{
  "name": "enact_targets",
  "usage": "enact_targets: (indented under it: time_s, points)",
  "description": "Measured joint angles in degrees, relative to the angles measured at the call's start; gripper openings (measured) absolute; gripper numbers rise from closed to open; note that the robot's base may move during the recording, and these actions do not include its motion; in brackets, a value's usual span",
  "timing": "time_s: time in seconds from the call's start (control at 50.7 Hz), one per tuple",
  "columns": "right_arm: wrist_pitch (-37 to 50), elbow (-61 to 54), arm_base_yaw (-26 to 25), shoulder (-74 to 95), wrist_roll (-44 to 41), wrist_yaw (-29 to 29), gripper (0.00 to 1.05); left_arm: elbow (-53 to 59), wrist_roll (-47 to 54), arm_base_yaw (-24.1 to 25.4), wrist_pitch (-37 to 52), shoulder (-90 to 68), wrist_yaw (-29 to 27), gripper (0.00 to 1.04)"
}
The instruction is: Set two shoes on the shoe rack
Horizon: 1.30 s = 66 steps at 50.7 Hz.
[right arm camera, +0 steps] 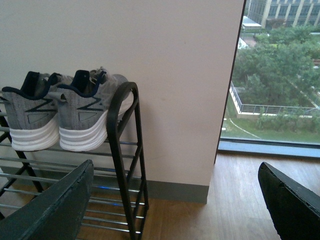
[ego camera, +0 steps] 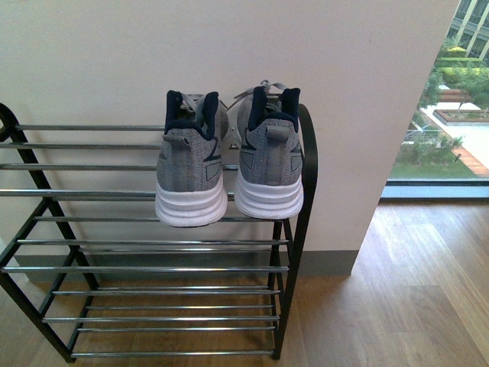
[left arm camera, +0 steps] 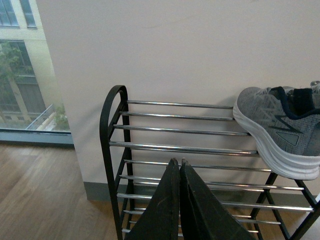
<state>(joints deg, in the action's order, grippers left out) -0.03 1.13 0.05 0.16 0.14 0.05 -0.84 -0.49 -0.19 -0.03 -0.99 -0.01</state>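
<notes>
Two grey shoes sat side by side at one end of the top shelf of the shoe rack (ego camera: 92, 193), heels toward the robot and toes toward the wall (ego camera: 344, 92). The outer shoe (ego camera: 269, 164) stood just beside the rack's curved black end post (ego camera: 308, 168). The inner shoe (ego camera: 191, 172) was close alongside it, the pair nearly touching. Their white soles lay across several of the chrome bars, which I judged was why they rested fairly level instead of dipping between the rods. The heels appeared to jut a little past the front bar. Tucking them against the post also seemed sensible, since it gave the outer shoe a stop on that side.

Neither arm showed in the front view. In its wrist view the left gripper (left arm camera: 177, 162) had its fingers pressed together with nothing between them, and it pointed at the bare end of the rack, well apart from the shoes. The right gripper (right arm camera: 175, 167) had its fingers spread wide and carried nothing. It hung off the post end of the rack, above the wooden floor (right arm camera: 240, 200), clear of both shoes. From how things lay, I judged the placing done, with nothing left to grasp.
</notes>
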Motion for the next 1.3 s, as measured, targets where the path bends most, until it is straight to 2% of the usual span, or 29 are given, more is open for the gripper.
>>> enact_targets:
  time_s: [0.079, 0.217, 0.375, 0.454, 0.592, 0.612, 1.303]
  points:
    - [0.0, 0.0, 0.0, 0.0, 0.0, 0.0, 0.95, 0.0, 0.0, 0.0, 0.0, 0.0, 0.0, 0.03]
    - [0.0, 0.0, 0.0, 0.0, 0.0, 0.1, 0.95, 0.0, 0.0, 0.0, 0.0, 0.1, 0.0, 0.22]
    - [0.0, 0.0, 0.0, 0.0, 0.0, -0.1, 0.95, 0.0, 0.0, 0.0, 0.0, 0.1, -0.1, 0.53]
    - [0.0, 0.0, 0.0, 0.0, 0.0, -0.1, 0.95, 0.0, 0.0, 0.0, 0.0, 0.1, -0.1, 0.63]
    - [0.0, 0.0, 0.0, 0.0, 0.0, -0.1, 0.95, 0.0, 0.0, 0.0, 0.0, 0.1, -0.1, 0.95]
    - [0.0, 0.0, 0.0, 0.0, 0.0, -0.1, 0.95, 0.0, 0.1, 0.0, 0.0, 0.1, -0.1, 0.97]
    - [0.0, 0.0, 0.0, 0.0, 0.0, 0.1, 0.95, 0.0, 0.1, 0.0, 0.0, 0.1, 0.1, 0.95]
